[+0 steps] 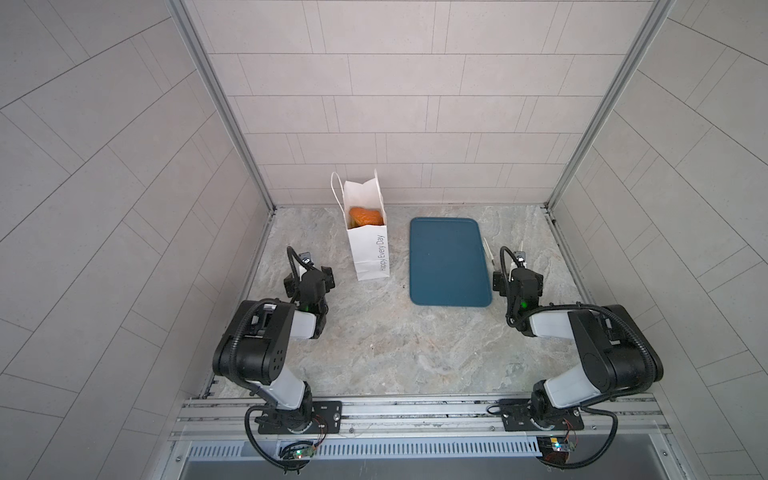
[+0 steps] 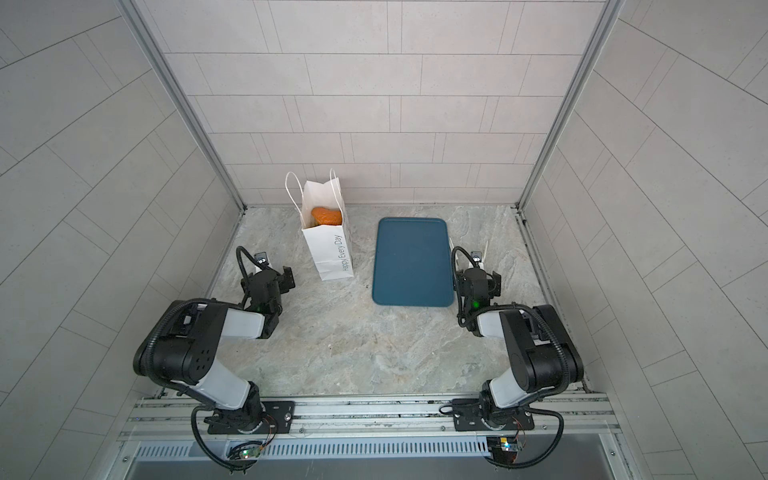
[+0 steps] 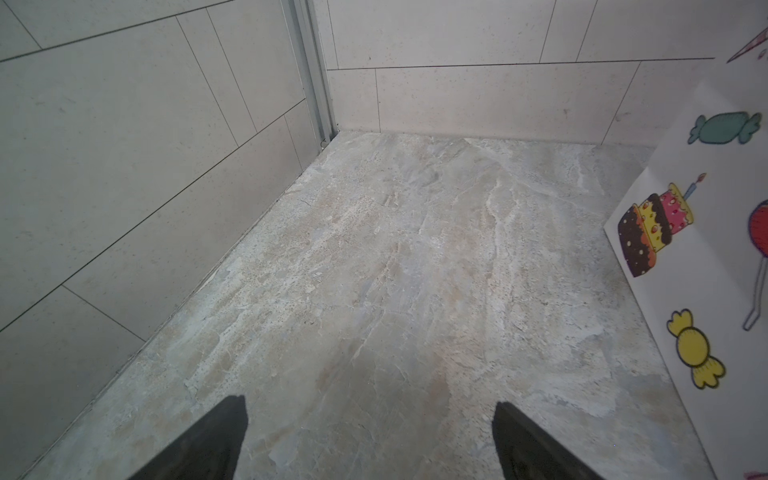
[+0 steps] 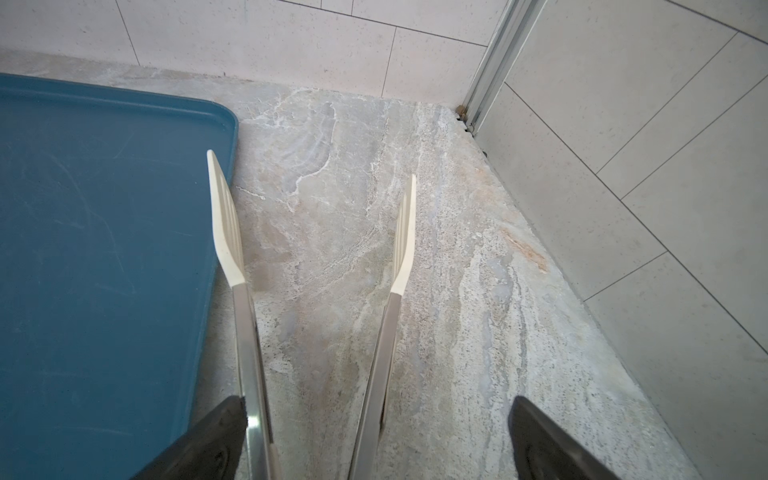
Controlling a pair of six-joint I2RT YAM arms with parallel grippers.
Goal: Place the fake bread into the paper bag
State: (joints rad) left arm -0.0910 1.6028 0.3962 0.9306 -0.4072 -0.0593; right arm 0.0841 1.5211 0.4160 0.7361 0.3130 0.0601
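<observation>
**benchrat:** So where's the fake bread (image 1: 365,216) at? The teal tray (image 1: 446,266) looks bare in both top views.

**yam_fan:** It's down in the paper bag (image 1: 370,253). You can see an orange-brown lump through the open mouth. How many pieces sit under it, can't tell. The bag stands upright on the surface (image 1: 395,332), mouth up, lettering side facing the arms, just beside the tray.

**benchrat:** Which arm's closer?

**yam_fan:** The left one. The bag sits ahead of the left tool (image 3: 368,411) and off toward the middle, and its printed side fills the edge of the left wrist view. That tool is spread wide with nothing in it.

**benchrat:** And the right one?

**yam_fan:** The right tool (image 4: 378,401) is spread wide too. The white tongs (image 4: 226,216) run out between its fingers, pointing at the back wall. One tong arm touches a finger and the other is well apart, so I'd say nothing's pinched. My guess is the job's done, nothing left to reach for.
</observation>
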